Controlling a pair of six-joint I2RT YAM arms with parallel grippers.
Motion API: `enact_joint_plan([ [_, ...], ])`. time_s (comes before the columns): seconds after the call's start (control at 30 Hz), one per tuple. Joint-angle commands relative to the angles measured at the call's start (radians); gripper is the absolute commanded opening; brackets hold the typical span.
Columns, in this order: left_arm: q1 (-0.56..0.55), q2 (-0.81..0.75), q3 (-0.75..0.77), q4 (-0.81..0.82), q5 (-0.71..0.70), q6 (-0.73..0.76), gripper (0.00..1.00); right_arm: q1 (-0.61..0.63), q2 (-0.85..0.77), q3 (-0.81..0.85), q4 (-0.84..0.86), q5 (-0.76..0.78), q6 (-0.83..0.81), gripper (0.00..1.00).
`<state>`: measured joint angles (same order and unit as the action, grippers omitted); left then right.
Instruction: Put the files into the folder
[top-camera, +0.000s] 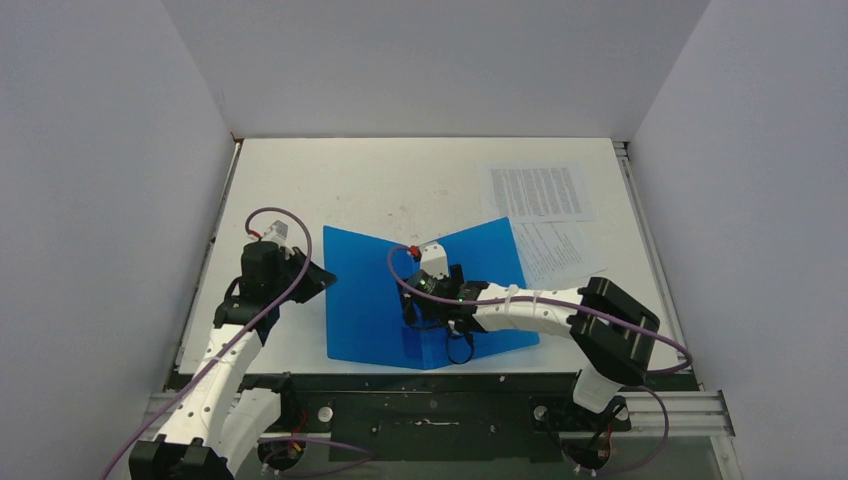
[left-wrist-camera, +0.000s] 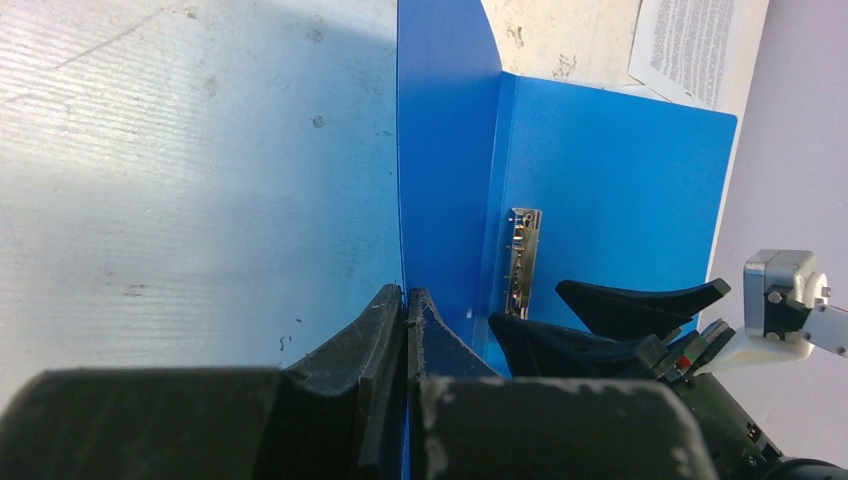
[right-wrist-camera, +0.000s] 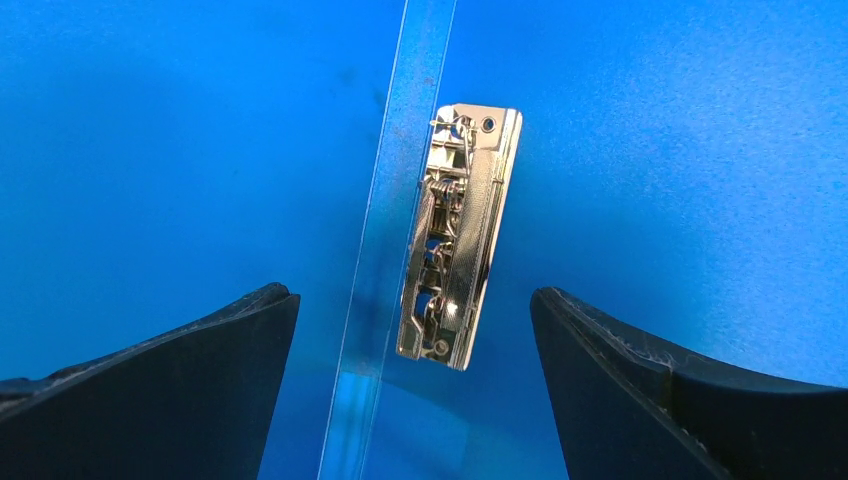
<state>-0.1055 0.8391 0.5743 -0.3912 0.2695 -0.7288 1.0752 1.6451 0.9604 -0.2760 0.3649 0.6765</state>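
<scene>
The blue folder (top-camera: 365, 300) lies open in the middle of the table. My left gripper (top-camera: 322, 278) is shut on the edge of its left cover (left-wrist-camera: 440, 150) and holds that cover up at a slant. The back panel (left-wrist-camera: 620, 180) lies flat. My right gripper (top-camera: 432, 318) is open, low over the inside of the spine, its jaws either side of the metal clip (right-wrist-camera: 460, 235), not touching it. The clip also shows in the left wrist view (left-wrist-camera: 522, 262). Two files lie at the back right: one sheet (top-camera: 537, 192) clear of the folder, the other (top-camera: 552, 250) against the folder's right edge.
The white table (top-camera: 350, 190) has grey walls on three sides and a rail along its right edge (top-camera: 640, 220). The right arm's forearm (top-camera: 540, 310) lies across the folder's right half.
</scene>
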Motion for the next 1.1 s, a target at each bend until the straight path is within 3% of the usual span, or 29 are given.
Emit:
enact_joint_plan([
  [0.0, 0.007, -0.017, -0.023, 0.022, -0.016, -0.015, 0.00, -0.008, 0.044, 0.038, 0.054, 0.004, 0.026, 0.90],
  [0.43, 0.009, -0.002, -0.003, -0.022, -0.072, -0.007, 0.02, 0.016, 0.191, 0.020, 0.002, 0.003, 0.011, 0.90],
  [0.5, 0.009, 0.009, 0.017, -0.049, -0.097, -0.001, 0.18, 0.028, 0.209, 0.020, -0.013, 0.014, 0.012, 0.90],
  [0.57, 0.010, 0.026, 0.049, -0.080, -0.122, 0.015, 0.42, 0.041, 0.231, 0.022, -0.030, 0.032, 0.017, 0.90],
  [0.7, 0.012, 0.060, 0.152, -0.168, -0.212, 0.080, 0.65, 0.046, 0.272, 0.016, -0.030, 0.027, 0.032, 0.90],
  [0.9, 0.011, 0.103, 0.311, -0.304, -0.366, 0.184, 0.75, 0.049, 0.315, 0.012, -0.029, 0.027, 0.049, 0.90],
  [1.07, 0.007, 0.094, 0.290, -0.292, -0.290, 0.181, 0.78, 0.049, 0.343, 0.033, -0.059, 0.058, 0.052, 0.90],
])
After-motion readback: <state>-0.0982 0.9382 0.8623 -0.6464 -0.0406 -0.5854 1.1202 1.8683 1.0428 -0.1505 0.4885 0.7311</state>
